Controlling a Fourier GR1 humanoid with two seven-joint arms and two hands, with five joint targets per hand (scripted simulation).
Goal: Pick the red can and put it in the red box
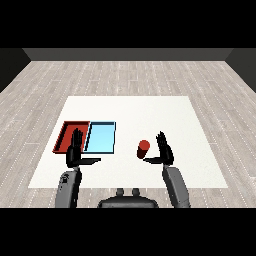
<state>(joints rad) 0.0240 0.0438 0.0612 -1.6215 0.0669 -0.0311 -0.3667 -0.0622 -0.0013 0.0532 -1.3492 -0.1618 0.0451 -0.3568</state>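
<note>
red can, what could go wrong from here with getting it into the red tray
The can stands upright just left of the open right robot hand; a nudge while closing might tip it. The blue tray lies between can and red tray, so it could land there. The left robot hand overlaps the red tray's near edge.

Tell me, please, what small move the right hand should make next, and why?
Probably close the right hand sideways onto the red can. The can stands upright on the table just beside that hand's open fingers, not yet held, and the red tray lies far across.
</note>
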